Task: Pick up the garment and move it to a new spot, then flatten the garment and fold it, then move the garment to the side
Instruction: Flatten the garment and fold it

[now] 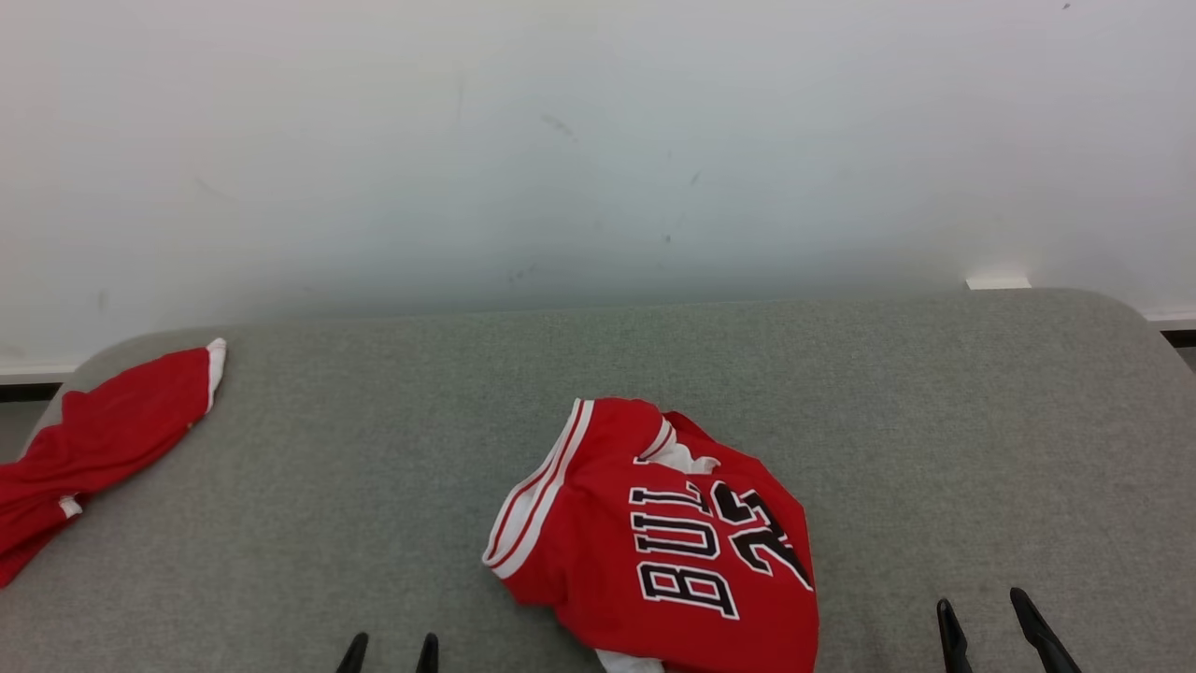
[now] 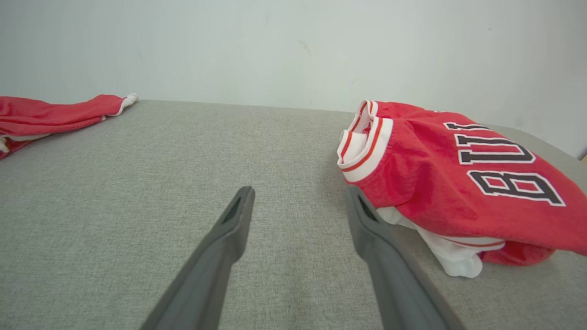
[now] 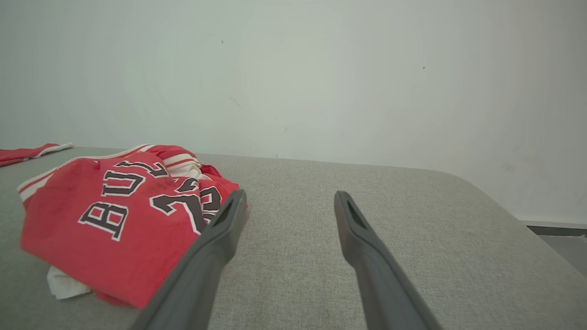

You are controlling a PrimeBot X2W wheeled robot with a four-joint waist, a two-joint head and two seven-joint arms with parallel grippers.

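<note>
Now, 2 garments, jersey (image 1: 654, 542) centre, red top (image 1: 103, 439) left, L tool (image 1: 392, 640), R tool (image 1: 980, 598), both wide.

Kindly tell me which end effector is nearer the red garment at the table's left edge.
Left. The left end effector sits right of the red garment; the right end effector, much farther right.

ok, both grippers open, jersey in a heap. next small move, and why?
Probably move the left gripper toward the jersey and grasp its striped edge: it lies crumpled, untouched, between that gripper and the right gripper, both open, striped edge nearest the left.
</note>
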